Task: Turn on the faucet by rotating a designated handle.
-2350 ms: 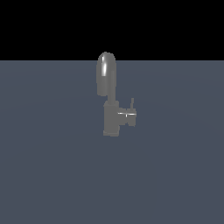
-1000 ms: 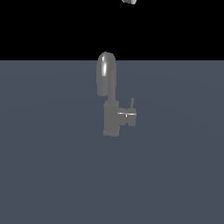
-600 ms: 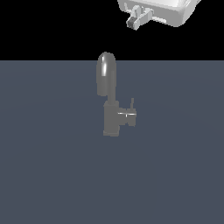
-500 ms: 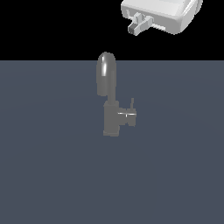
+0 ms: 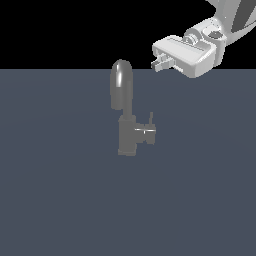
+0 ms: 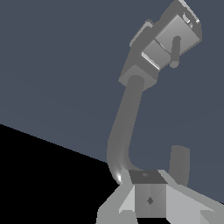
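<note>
The grey faucet (image 5: 127, 136) stands upright on the dark floor, with its arched spout (image 5: 121, 86) rising above the body. Its handle (image 5: 151, 121) is a thin short lever on the side stub (image 5: 145, 134), at the exterior view's right of the body. My white gripper (image 5: 158, 63) hangs high above and to the right of the handle, touching nothing, with its fingers together and empty. In the wrist view the gripper (image 6: 148, 193) sits close to the spout's arch (image 6: 124, 131), and the handle (image 6: 175, 49) shows farther off.
The flat dark grey floor (image 5: 60, 200) spreads around the faucet. My arm (image 5: 232, 17) enters from the exterior view's upper right corner.
My gripper came into view from the top right and moved down toward the faucet. The faucet and its handle have not moved.
</note>
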